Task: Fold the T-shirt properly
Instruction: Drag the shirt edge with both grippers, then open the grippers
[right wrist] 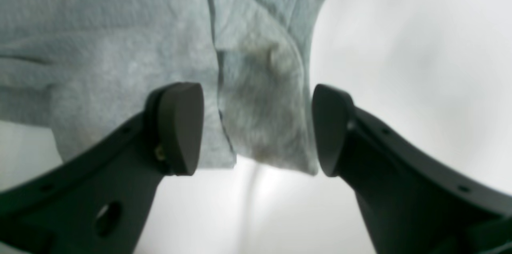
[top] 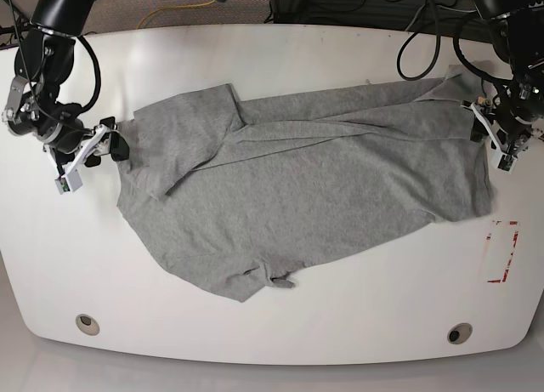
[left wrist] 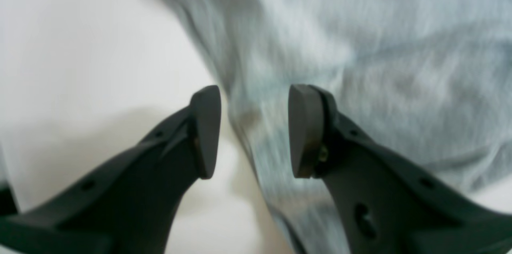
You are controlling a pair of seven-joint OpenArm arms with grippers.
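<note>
The grey T-shirt (top: 314, 179) lies spread and wrinkled across the white table (top: 280, 60), with folds toward its left side. In the base view my right gripper (top: 115, 145) sits at the shirt's left edge. The right wrist view shows it (right wrist: 258, 130) open, a hemmed corner of the T-shirt (right wrist: 264, 98) lying loose between its fingers. My left gripper (top: 486, 124) is at the shirt's right end. Its jaws (left wrist: 254, 130) stand apart in the left wrist view, and a blurred edge of the T-shirt (left wrist: 340, 46) runs through the gap below them, touching neither pad.
A red rectangular marking (top: 503, 252) is on the table near the right edge. Two round holes (top: 86, 324) (top: 460, 333) sit by the front edge. Cables (top: 425, 26) hang along the back behind the arms.
</note>
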